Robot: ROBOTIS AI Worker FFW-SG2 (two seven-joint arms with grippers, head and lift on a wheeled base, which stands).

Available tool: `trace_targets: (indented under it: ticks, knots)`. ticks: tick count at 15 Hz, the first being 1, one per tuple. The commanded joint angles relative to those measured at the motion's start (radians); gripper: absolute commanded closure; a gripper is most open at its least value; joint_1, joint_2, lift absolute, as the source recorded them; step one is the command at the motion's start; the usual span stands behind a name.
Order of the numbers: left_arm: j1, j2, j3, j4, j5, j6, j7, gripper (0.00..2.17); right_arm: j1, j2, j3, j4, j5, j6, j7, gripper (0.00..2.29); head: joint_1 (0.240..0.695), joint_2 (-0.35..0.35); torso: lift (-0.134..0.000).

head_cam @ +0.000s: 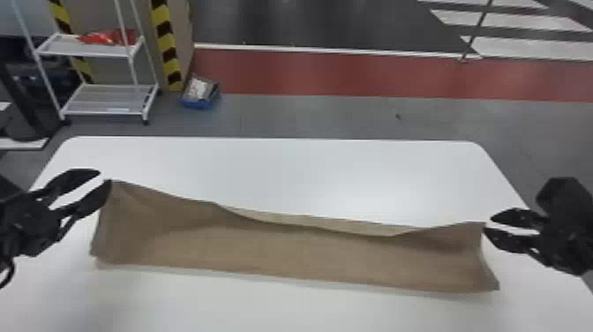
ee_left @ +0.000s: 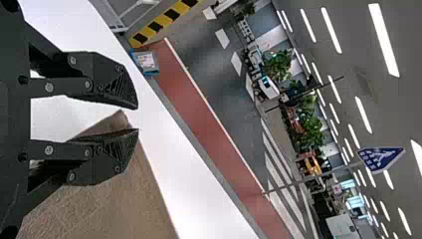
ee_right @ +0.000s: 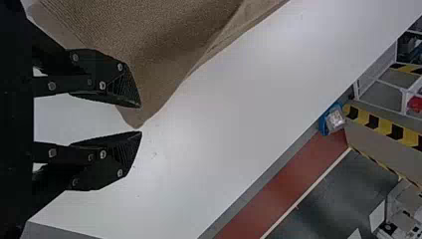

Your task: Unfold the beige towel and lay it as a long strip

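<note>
The black left end effector [head_cam: 105, 177] and black right end effector [head_cam: 488, 224] gape open; between them, the beige cloth towel [head_cam: 287, 256] looks light and limp, best pinched at the corners beside their tips.

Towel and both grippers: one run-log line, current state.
towel: long strip across table, far edge uneven | left gripper: open, at strip's left end | right gripper: open, at strip's right end

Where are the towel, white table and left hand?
Towel [head_cam: 291, 254]: head view, middle of strip.
White table [head_cam: 282, 172]: head view, bare far part.
Left hand [ee_left: 137, 118]: left wrist view, between the fingertips.
</note>
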Motion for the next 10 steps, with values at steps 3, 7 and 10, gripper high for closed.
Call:
trace_targets:
  ticks: [3, 7, 10]
  knots:
    - [0.001, 0.003, 0.000, 0.005, 0.020, 0.000, 0.041, 0.02, -0.014, -0.001, -0.008, 0.016, 0.006, 0.012, -0.016, 0.06, 0.695, -0.098, -0.111]
    - [0.050, 0.004, 0.012, -0.013, 0.089, -0.022, 0.078, 0.03, 0.018, 0.003, -0.071, -0.004, -0.035, 0.019, -0.025, 0.08, 0.695, -0.107, -0.111]
    - [0.153, -0.010, 0.060, -0.093, 0.206, -0.049, 0.089, 0.03, 0.052, 0.026, -0.119, -0.013, -0.094, 0.022, -0.037, 0.09, 0.695, -0.119, -0.111]
